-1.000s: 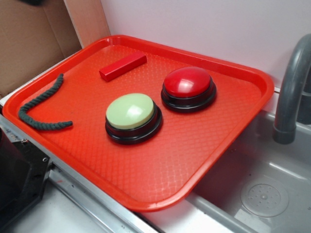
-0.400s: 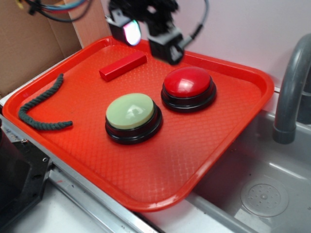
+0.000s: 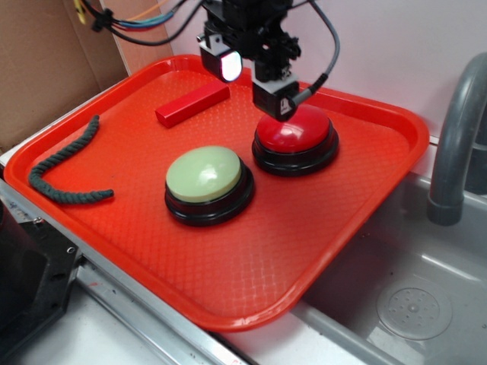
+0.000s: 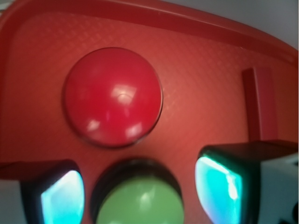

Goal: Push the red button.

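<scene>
My claw (image 3: 255,84) hangs over the back of the red tray (image 3: 251,281), just above the red button (image 3: 295,128). In the exterior view one fingertip (image 3: 275,100) sits right at the button's rear-left edge; can't tell if it touches the dome or only overlaps it. Fingers are apart: in the wrist view the two pads (image 4: 63,198) glow cyan at the bottom left and right corners with a wide gap between them, nothing clamped.

Red button: glossy red dome on a black round base, right-centre of the tray, upright. In the wrist view it fills the upper middle, fully visible, with highlights on its top.

Green button (image 3: 208,184): pale green dome on a black base, just beside the red one, toward the front-left, a narrow gap between the bases. In the wrist view it shows at the bottom edge, between my pads.

Red block (image 3: 192,103): small rectangular bar lying flat at the tray's back left, apart from both buttons. Dark green rope (image 3: 65,171): curved piece along the tray's left side.

Tray sits partly over a grey sink (image 3: 411,296); a grey faucet (image 3: 456,137) rises at the right edge. Cardboard (image 3: 46,61) at back left. Cables (image 3: 137,19) trail from the arm at the top.
</scene>
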Tool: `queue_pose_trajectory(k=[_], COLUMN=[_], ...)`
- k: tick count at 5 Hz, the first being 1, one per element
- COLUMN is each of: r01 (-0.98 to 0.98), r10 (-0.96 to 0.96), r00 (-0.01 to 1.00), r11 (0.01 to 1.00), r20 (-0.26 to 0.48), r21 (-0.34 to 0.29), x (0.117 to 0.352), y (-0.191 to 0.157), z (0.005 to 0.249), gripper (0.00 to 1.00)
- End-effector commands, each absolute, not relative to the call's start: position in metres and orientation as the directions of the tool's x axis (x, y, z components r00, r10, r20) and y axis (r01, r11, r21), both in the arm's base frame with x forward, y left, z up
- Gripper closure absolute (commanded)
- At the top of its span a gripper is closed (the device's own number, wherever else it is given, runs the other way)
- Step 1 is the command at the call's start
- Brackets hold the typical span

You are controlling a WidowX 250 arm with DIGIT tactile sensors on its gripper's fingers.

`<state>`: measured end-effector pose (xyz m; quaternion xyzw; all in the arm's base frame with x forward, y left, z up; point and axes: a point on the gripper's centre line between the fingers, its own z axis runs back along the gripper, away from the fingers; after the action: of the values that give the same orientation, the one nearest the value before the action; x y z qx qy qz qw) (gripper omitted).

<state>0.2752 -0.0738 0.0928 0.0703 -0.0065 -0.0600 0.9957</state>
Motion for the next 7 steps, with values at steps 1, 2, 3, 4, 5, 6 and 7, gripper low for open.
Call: queue_pose_trajectory(k=[1, 2, 3, 4, 5, 6, 7], r01=[0.105, 0.104, 0.117, 0.178, 0.283, 0.254, 0.229], r10=[-0.110, -0.107, -0.119, -0.177, -0.281, -0.239, -0.210], r00=[0.993, 0.994, 0.992, 0.982, 0.953, 0.952, 0.955], r11=[0.988, 0.989, 0.991, 0.984, 0.959, 0.965, 0.971], r20=[0.044, 0.027, 0.031, 0.069, 0.110, 0.192, 0.208], r21=[0.111, 0.108, 0.070, -0.010, -0.006, -0.061, -0.070], x=[0.299, 0.301, 0.299, 0.295, 0.296, 0.285, 0.277], y=[-0.078, -0.081, -0.083, -0.079, -0.067, -0.055, -0.051], z=[0.062, 0.050, 0.052, 0.068, 0.118, 0.149, 0.157], gripper=[0.00, 0.00, 0.00, 0.00, 0.00, 0.00, 0.00])
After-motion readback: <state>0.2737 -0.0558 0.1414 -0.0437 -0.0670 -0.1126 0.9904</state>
